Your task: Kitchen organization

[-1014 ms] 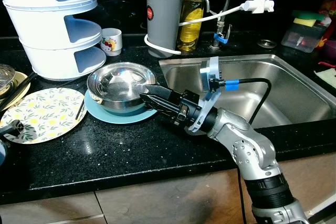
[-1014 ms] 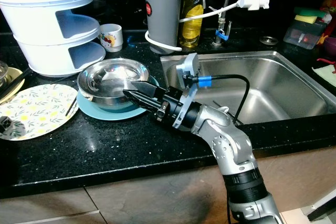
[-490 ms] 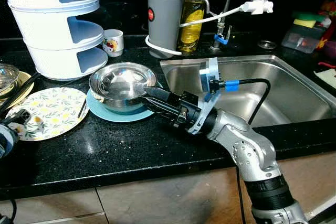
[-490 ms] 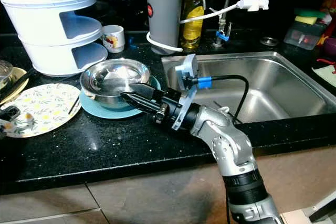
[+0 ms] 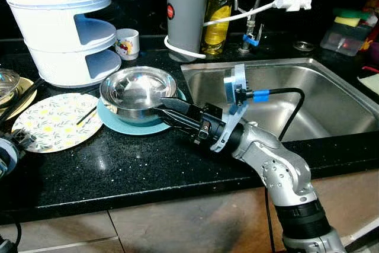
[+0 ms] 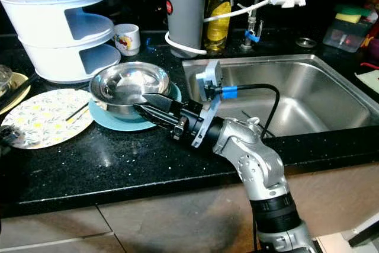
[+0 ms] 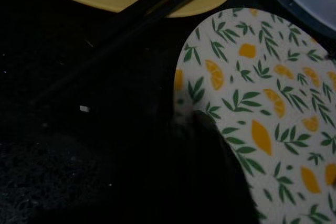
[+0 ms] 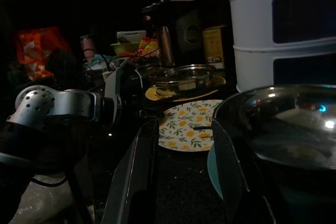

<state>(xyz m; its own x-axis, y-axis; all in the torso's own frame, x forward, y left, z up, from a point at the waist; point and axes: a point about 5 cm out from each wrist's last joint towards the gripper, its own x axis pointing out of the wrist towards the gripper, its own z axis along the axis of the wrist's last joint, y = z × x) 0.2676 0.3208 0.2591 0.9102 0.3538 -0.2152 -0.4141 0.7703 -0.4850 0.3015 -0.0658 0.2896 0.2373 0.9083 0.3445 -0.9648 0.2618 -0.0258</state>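
Steel bowl (image 5: 137,92) sits on a blue plate (image 5: 127,127) beside the sink (image 5: 308,105), right gripper (image 5: 167,111) fingers parted at its rim, gripping nothing yet; judged early, dishes on the bench (image 5: 148,164) unsorted.

white tiered rack (image 5: 62,25) cut off above, blue plate (image 5: 127,124) mostly under steel bowl (image 5: 138,91)
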